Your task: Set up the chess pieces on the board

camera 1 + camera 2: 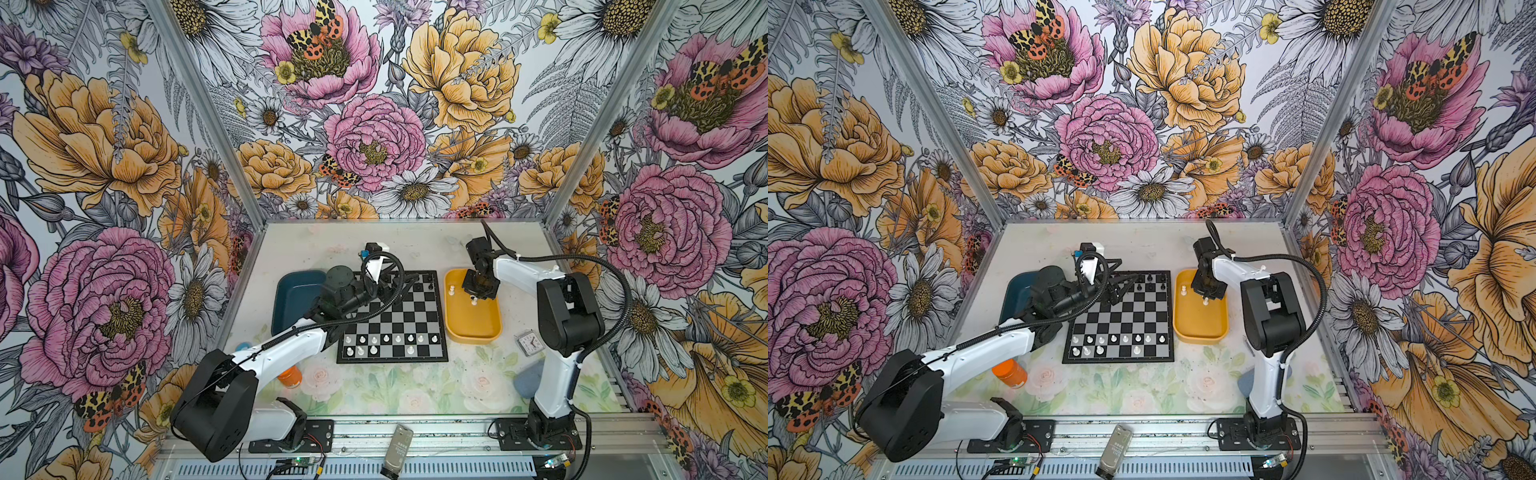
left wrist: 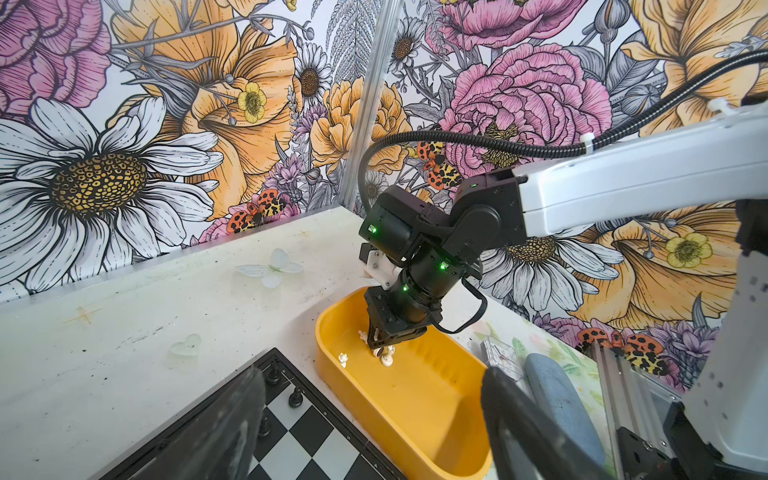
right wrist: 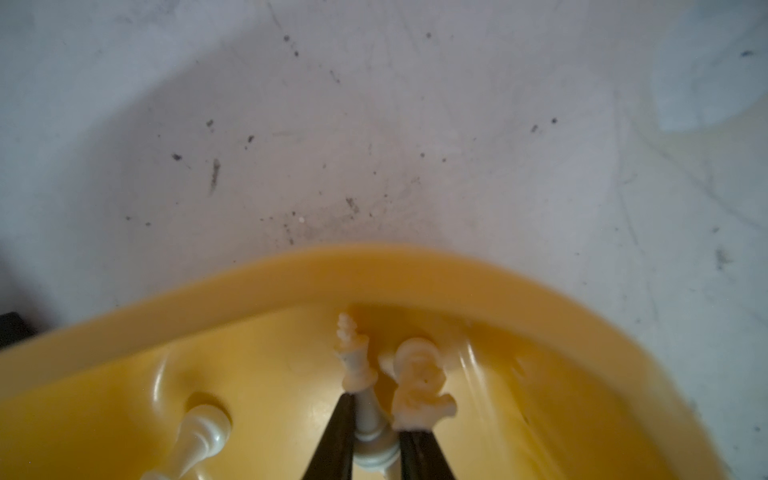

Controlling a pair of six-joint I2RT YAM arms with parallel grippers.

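Grey metal fob (image 1: 397, 451) on front rail, nearest; print too small to be read. On the tabletop beyond, the board (image 1: 392, 320) carries white chess pieces (image 1: 386, 338) in its two near rows, gaps in the nearest. Step judged: pick from the yellow tray (image 1: 471, 337). Right end effector (image 3: 376, 415) is part open around the white king (image 3: 355, 365), knight (image 3: 417, 382) just beside. Closing on the king, then a lift clear of knight and rim, is called for. Left end effector (image 1: 388, 286) is spread wide, empty, over the far rows.
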